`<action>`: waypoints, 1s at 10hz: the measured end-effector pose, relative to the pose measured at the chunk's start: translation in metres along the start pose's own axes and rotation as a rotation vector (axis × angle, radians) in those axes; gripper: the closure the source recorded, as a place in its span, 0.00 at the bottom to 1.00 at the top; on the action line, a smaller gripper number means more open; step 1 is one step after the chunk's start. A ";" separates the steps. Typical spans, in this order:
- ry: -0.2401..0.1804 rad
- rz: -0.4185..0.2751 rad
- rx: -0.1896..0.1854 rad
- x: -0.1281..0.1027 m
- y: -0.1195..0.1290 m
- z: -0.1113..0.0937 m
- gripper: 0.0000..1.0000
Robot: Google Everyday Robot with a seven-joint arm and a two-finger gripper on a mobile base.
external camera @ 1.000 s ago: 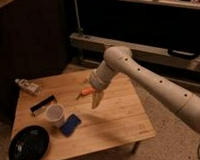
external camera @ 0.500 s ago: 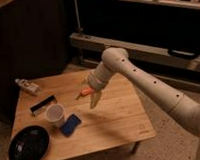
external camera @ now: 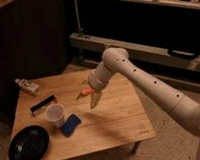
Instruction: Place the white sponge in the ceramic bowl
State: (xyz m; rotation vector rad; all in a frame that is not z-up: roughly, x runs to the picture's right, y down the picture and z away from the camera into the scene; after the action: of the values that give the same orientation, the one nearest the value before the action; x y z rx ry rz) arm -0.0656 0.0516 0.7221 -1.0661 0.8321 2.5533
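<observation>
Plainly the task is barely begun: the long white jointed robot arm (external camera: pixel 143 82) reaches down over the pale wooden table (external camera: pixel 120 122), and the shallow glossy black ceramic bowl (external camera: pixel 28 145) sits at the near left corner with nothing visible in it, so the placing is judged not yet done. A blue sponge-like pad (external camera: pixel 70 124) lies just beside a small translucent cup (external camera: pixel 55 115). The gripper (external camera: pixel 94 99) hangs over the table's middle, well apart from the bowl, beside a small orange object (external camera: pixel 83 93); it is open and holding nothing, and no white sponge can be picked out with certainty.
</observation>
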 end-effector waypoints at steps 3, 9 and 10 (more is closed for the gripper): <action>0.053 0.016 -0.080 -0.009 -0.006 -0.003 0.20; 0.134 0.059 -0.304 -0.025 -0.010 -0.022 0.20; 0.134 0.059 -0.304 -0.025 -0.010 -0.022 0.20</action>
State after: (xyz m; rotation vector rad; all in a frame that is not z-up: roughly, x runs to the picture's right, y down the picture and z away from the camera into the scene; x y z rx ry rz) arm -0.0308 0.0464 0.7235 -1.3303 0.5201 2.7449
